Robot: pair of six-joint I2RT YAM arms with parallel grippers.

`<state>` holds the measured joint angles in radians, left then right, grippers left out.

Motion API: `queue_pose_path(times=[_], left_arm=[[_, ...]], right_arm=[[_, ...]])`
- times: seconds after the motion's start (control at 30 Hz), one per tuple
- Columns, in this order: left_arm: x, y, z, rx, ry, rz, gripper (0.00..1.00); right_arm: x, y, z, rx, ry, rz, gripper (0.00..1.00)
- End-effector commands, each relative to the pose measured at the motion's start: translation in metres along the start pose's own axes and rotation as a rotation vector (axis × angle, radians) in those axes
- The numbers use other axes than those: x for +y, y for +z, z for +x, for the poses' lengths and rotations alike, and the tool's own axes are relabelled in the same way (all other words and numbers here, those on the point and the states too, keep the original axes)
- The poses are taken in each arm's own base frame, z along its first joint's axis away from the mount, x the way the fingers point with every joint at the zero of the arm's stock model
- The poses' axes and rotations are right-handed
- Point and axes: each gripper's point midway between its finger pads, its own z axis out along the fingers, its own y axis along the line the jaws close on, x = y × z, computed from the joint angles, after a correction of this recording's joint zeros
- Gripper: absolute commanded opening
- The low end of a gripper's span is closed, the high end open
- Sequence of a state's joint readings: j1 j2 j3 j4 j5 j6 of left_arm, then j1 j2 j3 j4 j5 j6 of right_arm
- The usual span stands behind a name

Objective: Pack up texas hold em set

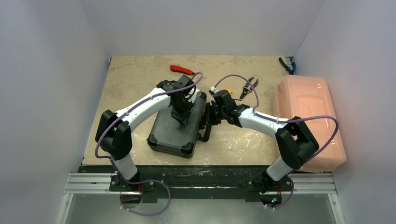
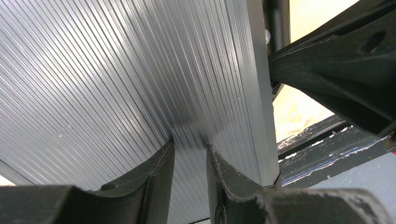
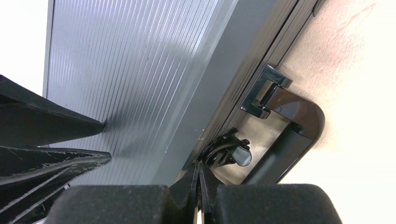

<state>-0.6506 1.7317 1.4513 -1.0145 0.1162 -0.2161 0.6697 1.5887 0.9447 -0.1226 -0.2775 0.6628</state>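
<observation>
Both arms (image 1: 142, 105) have white shells, black joints and looping purple cables (image 1: 322, 116). The left hand (image 2: 190, 144) has black, scuffed fingers (image 2: 159, 172).

- Nothing I can read in any of my three views: no text, label, brand, number or sign.
- Black briefcase (image 1: 170, 131), table centre: the ribbed lid shows only glare lines, overhead and from both wrists.
- Briefcase handle (image 3: 292, 135), at 3 o'clock on the case in my right wrist view: glossy, with no marking I can make out.
- Pink bin (image 1: 308, 116), at 3 o'clock on the table: shine only.
- Red-handled tool (image 1: 181, 70) at 12 o'clock and blue-handled pliers (image 1: 287, 65) at 1 o'clock: too small to tell any marking.
</observation>
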Motion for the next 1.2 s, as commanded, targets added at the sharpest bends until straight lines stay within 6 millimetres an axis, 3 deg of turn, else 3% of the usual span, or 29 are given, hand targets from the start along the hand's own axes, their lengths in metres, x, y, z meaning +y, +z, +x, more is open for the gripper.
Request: queue_pose_path(times=[0.0,0.13,0.6,1.17], left_arm=[[0.001,0.004,0.008,0.05,0.017,-0.011,0.3],[0.001,0.004,0.009,0.051,0.018,-0.013,0.3],[0.002,0.005,0.009,0.055,0.019,-0.015,0.29],[0.003,0.007,0.01,0.064,0.019,-0.018,0.25]], right_arm=[[0.039,-0.004,-0.043,-0.111,-0.062,-0.087,0.06],[0.033,-0.004,-0.04,-0.105,-0.066,-0.061,0.06],[-0.006,-0.001,-0.002,-0.053,-0.023,0.024,0.05],[-0.029,0.013,0.004,-0.045,0.016,0.118,0.0]])
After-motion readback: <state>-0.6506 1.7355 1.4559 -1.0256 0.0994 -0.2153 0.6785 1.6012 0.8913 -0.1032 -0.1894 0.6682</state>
